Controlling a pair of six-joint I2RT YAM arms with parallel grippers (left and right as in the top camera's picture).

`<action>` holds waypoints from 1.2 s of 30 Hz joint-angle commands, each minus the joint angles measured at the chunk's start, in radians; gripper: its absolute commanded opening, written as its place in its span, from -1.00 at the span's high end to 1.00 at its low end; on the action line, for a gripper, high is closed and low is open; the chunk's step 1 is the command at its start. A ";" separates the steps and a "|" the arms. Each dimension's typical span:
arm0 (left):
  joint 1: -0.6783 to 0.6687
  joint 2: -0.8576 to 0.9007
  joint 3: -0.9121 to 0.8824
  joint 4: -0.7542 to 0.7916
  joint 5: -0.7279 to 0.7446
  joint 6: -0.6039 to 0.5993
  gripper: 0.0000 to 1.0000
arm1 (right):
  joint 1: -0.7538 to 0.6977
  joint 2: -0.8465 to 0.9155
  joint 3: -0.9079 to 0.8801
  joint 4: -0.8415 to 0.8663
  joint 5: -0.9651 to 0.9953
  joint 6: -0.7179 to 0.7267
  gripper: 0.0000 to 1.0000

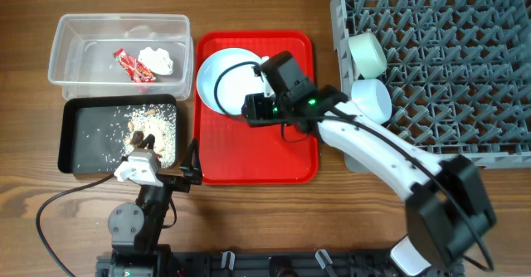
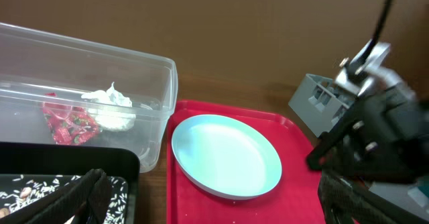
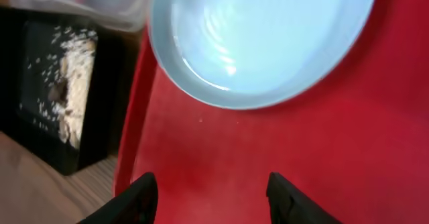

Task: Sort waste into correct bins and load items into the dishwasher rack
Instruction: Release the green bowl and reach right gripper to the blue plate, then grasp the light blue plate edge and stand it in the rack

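1. Counter: wooden, with all the items laid out on it.
2. Right tool: hangs low over the red serving tray, just beside the near rim of the pale blue plate. Its fingers stand moderately apart, with only bare red tray between them. It holds nothing and does not touch the plate.
3. Left tool: sits at the near right corner of the black tray, with its fingers spread wide and empty.
4. The plate lies flat and upright in the far left part of the red serving tray. It looks clean.
5. Clear tub: sits at the far left of the counter and holds the red wrapper and the white tissue, which lie side by side and touch.
6. The black tray sits directly in front of the tub. Beige food scraps are heaped towards its right side, with loose grains scattered to the left.
7. Dishwasher rack: sits at the far right of the counter. A light green bowl and a pale blue bowl rest tipped on their sides at its left edge, the green one farther back.
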 commanded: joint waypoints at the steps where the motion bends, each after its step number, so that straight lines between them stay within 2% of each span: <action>1: 0.008 -0.011 -0.008 0.002 0.009 0.020 -1.00 | -0.009 0.094 0.019 0.004 0.097 0.254 -0.04; 11: 0.008 -0.011 -0.008 0.002 0.009 0.020 -1.00 | -0.037 0.256 0.019 0.159 0.110 0.272 -0.02; 12: 0.008 -0.011 -0.008 0.002 0.009 0.020 -1.00 | -0.037 0.266 0.019 0.171 0.104 0.272 0.04; 17: 0.008 -0.011 -0.008 0.002 0.008 0.020 -1.00 | -0.042 0.281 0.019 0.151 0.113 0.268 0.70; 19: 0.008 -0.011 -0.008 0.002 0.009 0.020 -1.00 | -0.048 0.269 0.021 0.129 0.113 0.269 0.91; 25: 0.008 -0.011 -0.008 0.002 0.009 0.020 -0.99 | -0.069 0.160 0.021 0.012 0.210 0.259 0.91; 28: 0.008 -0.011 -0.008 0.002 0.009 0.020 -1.00 | -0.077 0.053 0.021 -0.049 0.305 0.187 0.91; 34: 0.008 -0.011 -0.008 0.002 0.008 0.020 -1.00 | -0.079 -0.222 0.021 -0.163 0.633 0.032 0.92; 36: 0.008 -0.011 -0.008 0.002 0.008 0.020 -1.00 | -0.080 -0.330 0.021 -0.198 0.815 -0.049 0.91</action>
